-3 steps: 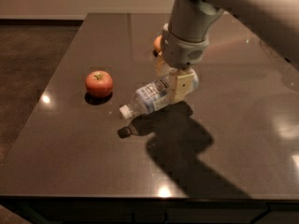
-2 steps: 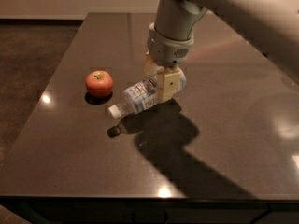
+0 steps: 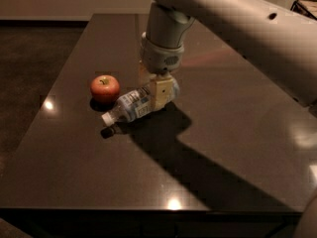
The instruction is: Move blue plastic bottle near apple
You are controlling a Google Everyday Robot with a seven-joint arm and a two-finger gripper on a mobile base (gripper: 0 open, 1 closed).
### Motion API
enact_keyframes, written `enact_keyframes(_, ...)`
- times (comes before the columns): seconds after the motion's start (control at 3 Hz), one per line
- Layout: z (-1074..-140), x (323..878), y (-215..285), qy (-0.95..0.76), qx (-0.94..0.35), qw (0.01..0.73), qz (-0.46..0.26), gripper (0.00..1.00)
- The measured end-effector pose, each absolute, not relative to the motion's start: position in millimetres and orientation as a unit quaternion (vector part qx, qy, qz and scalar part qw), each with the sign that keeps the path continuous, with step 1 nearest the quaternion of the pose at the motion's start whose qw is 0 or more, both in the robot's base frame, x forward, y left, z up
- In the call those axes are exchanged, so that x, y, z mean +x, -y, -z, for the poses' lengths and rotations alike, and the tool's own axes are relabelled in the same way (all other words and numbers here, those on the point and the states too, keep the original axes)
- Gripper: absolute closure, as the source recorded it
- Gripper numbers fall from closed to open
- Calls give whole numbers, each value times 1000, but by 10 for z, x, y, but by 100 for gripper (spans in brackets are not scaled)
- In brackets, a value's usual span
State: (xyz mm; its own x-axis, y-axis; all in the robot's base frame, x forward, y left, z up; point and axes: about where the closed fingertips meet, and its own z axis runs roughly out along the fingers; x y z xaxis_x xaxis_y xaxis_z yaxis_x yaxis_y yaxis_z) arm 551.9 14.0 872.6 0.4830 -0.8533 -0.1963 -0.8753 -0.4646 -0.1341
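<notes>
The blue plastic bottle is a clear, pale-blue bottle with a white-and-blue label and a white cap. It is tilted, cap end down and to the left, just above the dark table. My gripper comes down from above and is shut on the bottle's base end. The red apple with a yellowish patch at its stem sits on the table just left of the bottle, a small gap from the cap end.
The arm reaches in from the upper right and casts a broad shadow to the right of the bottle. The table's left edge runs close to the apple. The front edge is near the bottom of the view.
My gripper has carried the bottle to the left, toward the apple. The orange fruit seen behind the gripper earlier is now hidden.
</notes>
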Motion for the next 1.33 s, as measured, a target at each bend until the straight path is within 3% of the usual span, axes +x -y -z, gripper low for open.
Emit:
enact_keyframes(0.33,-8636,5558,-289,-510,-851,108,-61,83)
enact_keyframes(0.67,-8635,5570,-397,-516,-845,117,-74,51)
enact_keyframes(1.33,-8618,5583,-419,-515,-846,120,-73,4)
